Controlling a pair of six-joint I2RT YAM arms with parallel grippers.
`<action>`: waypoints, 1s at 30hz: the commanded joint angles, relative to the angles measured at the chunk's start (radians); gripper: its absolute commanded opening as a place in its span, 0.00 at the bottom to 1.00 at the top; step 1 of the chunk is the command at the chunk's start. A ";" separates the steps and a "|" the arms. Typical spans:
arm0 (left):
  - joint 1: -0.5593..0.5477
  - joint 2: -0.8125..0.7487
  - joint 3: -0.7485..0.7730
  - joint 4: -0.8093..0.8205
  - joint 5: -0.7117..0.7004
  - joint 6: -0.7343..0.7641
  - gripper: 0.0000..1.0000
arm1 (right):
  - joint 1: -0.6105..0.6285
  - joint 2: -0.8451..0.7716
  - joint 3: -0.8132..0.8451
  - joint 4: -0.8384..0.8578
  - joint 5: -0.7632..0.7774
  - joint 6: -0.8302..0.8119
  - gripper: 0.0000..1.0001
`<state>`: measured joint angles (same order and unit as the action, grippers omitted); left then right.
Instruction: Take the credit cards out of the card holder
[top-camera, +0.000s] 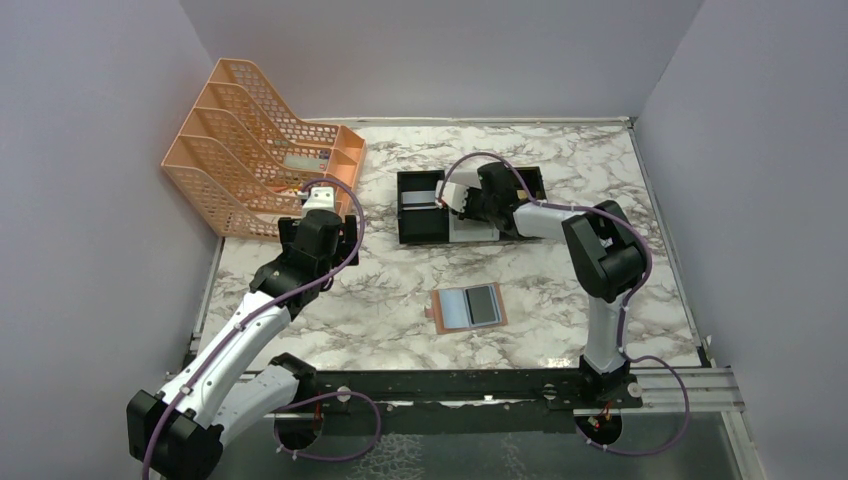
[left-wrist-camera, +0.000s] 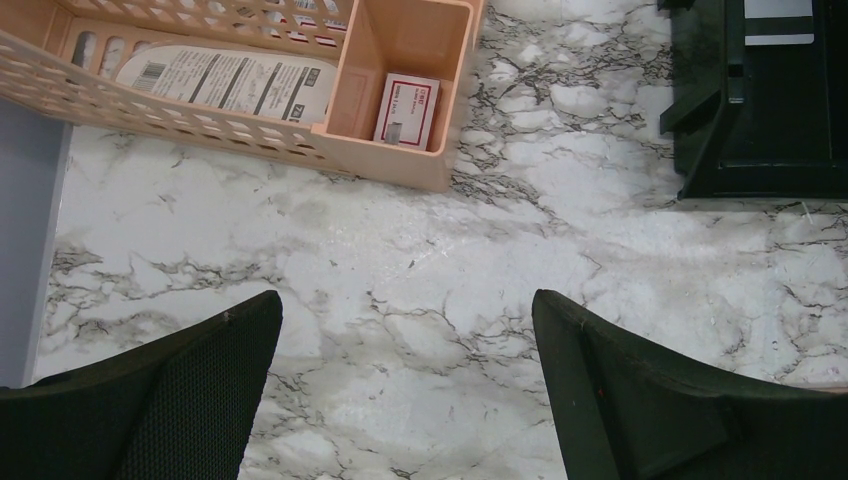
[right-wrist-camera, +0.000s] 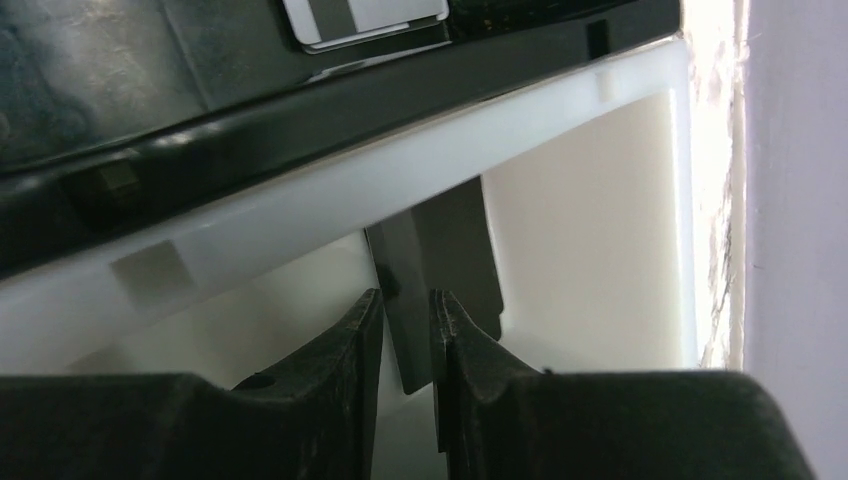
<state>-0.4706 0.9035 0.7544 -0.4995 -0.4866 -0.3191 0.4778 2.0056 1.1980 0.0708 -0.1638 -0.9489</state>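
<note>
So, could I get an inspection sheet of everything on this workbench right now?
Surface: marble-patterned table, no spills seen.
Job's things: card holder lying open, dark card showing on one half; silver card in black tray; second dark card standing in white tray.
Clutter: orange file rack holding a small box.
Grippers: left gripper open above bare marble; right gripper narrow around second dark card, grip unclear.
Cables: purple cables looped along both arms.
Surroundings: plain walls on three sides.
</note>
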 joint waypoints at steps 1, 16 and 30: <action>0.007 0.004 0.005 -0.002 0.013 0.013 0.99 | -0.001 -0.005 -0.022 0.044 -0.023 -0.027 0.25; 0.009 0.008 0.005 -0.002 0.014 0.015 0.99 | -0.004 -0.148 -0.096 0.283 0.006 0.496 0.27; 0.013 0.020 0.007 -0.002 0.016 0.016 0.99 | -0.001 -0.127 0.103 -0.286 0.108 1.203 0.19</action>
<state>-0.4644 0.9203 0.7544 -0.4995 -0.4835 -0.3149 0.4774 1.8507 1.2781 -0.0349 -0.0994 0.0811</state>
